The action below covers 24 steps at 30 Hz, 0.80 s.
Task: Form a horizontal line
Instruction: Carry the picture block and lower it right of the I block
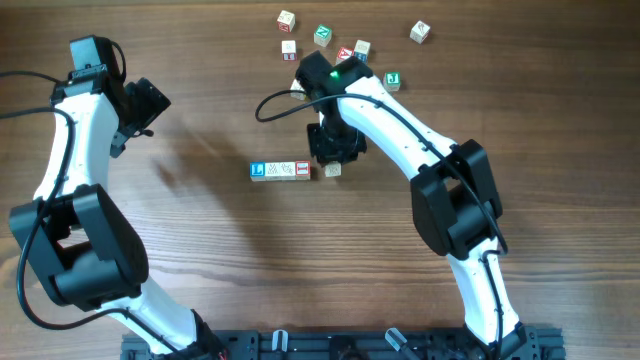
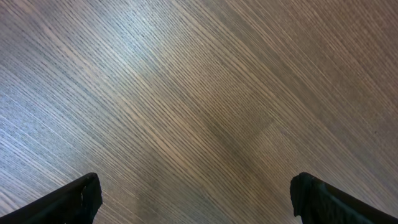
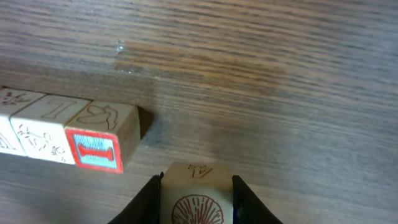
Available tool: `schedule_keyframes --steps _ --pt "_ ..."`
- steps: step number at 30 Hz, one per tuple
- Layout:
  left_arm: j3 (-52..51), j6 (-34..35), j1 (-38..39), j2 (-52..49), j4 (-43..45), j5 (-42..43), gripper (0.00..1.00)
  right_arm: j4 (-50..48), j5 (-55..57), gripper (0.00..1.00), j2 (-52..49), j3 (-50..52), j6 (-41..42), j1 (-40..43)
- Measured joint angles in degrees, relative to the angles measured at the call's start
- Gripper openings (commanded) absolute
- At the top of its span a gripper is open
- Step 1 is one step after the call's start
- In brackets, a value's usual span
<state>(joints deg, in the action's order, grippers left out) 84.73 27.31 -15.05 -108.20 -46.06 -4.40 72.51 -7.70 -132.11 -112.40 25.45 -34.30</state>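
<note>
Pale wood cube [image 3: 198,186] sits pinched between the right gripper's [image 3: 198,205] fingers [image 3: 147,202], just beside the red-faced end of the line [image 3: 62,134], with a small gap between them. The line lies left of those fingers in the wrist view. The left gripper [image 2: 196,199] hangs over the table [image 2: 199,93] well away, spread wide, holding nothing.

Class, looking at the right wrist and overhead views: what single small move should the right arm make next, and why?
Probably slide the held cube sideways until it meets the red-faced cube ending the row. The right gripper is shut on it, a gap separates the two, and the left gripper hangs open, far off.
</note>
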Motion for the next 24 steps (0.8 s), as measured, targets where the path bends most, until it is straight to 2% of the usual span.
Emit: schedule_keyframes --steps 9,11,14,17,21,24 --pt "0.0 0.0 0.0 0.0 0.0 0.0 1.0 -5.7 0.0 0.23 0.0 3.1 0.0 0.0" --pt "0.0 0.0 0.0 0.0 0.0 0.0 1.0 -5.9 0.0 0.29 0.0 3.2 0.0 0.0" --pt "0.0 0.0 0.0 0.0 0.0 0.0 1.0 -6.7 0.0 0.49 0.0 3.2 0.2 0.0" --pt "0.0 0.0 0.0 0.0 0.0 0.0 1.0 -6.6 0.0 0.56 0.0 3.2 0.3 0.0" --pt "0.0 0.0 0.0 0.0 0.0 0.0 1.0 -6.6 0.0 0.72 0.0 3.2 0.4 0.0" --pt "0.0 0.0 0.0 0.0 0.0 0.0 1.0 -6.6 0.0 0.78 0.0 3.2 0.4 0.0"
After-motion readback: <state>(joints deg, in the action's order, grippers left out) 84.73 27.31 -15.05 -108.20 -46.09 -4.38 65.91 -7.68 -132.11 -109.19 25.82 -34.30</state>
